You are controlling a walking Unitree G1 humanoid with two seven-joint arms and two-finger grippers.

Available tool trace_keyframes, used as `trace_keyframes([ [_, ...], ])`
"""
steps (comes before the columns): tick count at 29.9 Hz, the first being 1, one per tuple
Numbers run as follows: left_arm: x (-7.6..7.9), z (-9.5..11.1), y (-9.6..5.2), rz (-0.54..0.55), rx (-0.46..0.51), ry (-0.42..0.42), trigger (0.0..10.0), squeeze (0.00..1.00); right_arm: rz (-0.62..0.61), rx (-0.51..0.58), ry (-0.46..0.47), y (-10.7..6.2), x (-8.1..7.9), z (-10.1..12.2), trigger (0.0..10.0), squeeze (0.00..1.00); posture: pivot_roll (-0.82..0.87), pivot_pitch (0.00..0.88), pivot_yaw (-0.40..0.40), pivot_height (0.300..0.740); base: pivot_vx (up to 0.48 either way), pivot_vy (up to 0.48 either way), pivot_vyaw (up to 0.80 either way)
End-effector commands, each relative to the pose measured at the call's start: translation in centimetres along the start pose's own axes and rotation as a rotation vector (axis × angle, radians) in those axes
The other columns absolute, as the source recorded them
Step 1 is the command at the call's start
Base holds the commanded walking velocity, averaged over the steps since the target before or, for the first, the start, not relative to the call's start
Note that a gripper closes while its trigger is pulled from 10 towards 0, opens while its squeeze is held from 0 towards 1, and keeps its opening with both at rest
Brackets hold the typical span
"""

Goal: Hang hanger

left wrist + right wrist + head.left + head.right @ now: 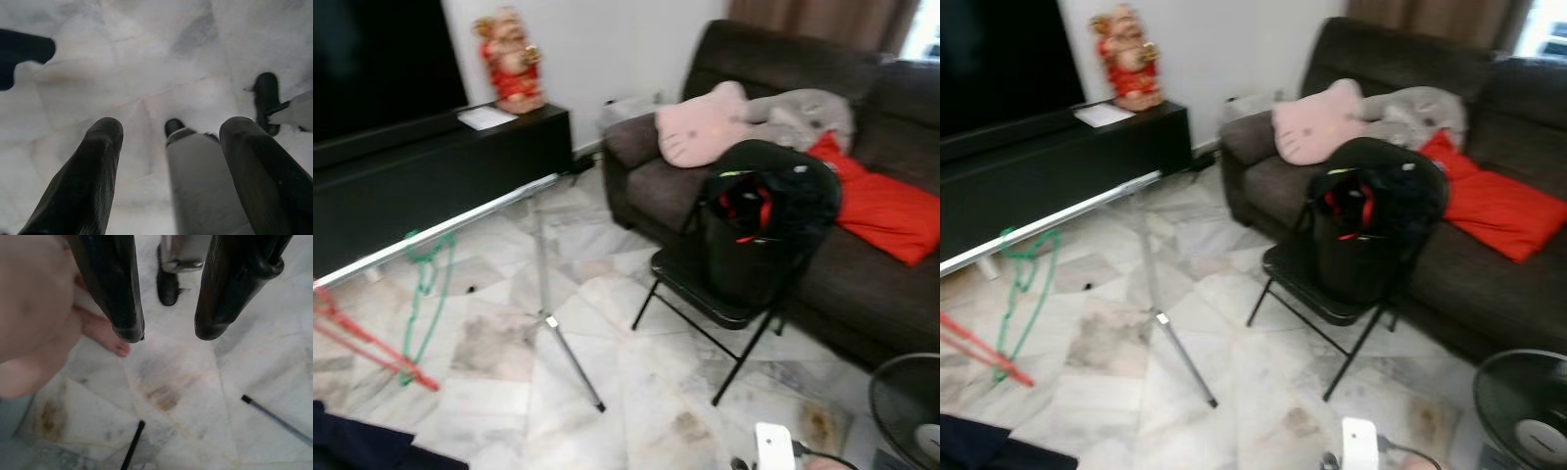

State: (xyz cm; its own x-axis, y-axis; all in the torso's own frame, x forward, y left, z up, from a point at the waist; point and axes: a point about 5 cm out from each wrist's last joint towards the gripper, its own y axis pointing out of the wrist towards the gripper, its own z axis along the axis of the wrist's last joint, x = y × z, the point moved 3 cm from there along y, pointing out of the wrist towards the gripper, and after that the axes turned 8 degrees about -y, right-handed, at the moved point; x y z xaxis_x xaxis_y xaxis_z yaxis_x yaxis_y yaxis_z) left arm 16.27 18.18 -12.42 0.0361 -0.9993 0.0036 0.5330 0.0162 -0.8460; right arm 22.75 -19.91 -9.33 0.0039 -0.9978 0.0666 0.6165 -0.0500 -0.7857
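Observation:
A green hanger (pixel 423 279) hangs from the slanted silver rail (pixel 450 227) of a drying rack at the left, its lower end near the marble floor. A red hanger (pixel 367 343) slants beside it at the far left edge. In the left wrist view my left gripper (pixel 171 128) is open over the floor, with a grey rack leg showing between its black fingers (pixel 85 181). In the right wrist view my right gripper (pixel 169 332) also stands open and holds nothing, pointing down at the floor.
The rack's silver leg (pixel 570 364) splays across the floor. A black folding chair (pixel 705 294) carries a black bag (pixel 764 220) before a dark sofa (pixel 862 284). A fan (pixel 906 406) stands lower right. A person's bare foot (pixel 105 335) is near my right gripper.

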Motion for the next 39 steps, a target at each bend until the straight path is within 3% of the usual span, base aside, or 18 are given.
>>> trace_keyframes([
  [1, -0.4, -1.12, -0.24, 0.011, -0.032, -0.02, 10.0, 0.0, 0.015, 0.026, -0.006, 0.15, -0.63, 0.88, 10.0, 0.0, 0.02, 0.004, 0.013, 0.74, 0.0, 0.0, 0.0],
  [9, -0.42, -1.12, -0.24, 0.009, -0.033, -0.021, 10.0, 0.0, 0.014, 0.03, -0.002, 0.15, -0.68, 0.91, 10.0, 0.0, 0.02, 0.003, 0.014, 0.74, 0.091, 0.0, 0.0],
  [39, -0.39, -1.12, -0.24, 0.003, -0.033, -0.012, 10.0, 0.0, 0.014, 0.035, 0.002, 0.16, -0.72, 1.02, 10.0, 0.0, 0.03, 0.002, 0.013, 0.74, 0.287, 0.0, 0.0],
])
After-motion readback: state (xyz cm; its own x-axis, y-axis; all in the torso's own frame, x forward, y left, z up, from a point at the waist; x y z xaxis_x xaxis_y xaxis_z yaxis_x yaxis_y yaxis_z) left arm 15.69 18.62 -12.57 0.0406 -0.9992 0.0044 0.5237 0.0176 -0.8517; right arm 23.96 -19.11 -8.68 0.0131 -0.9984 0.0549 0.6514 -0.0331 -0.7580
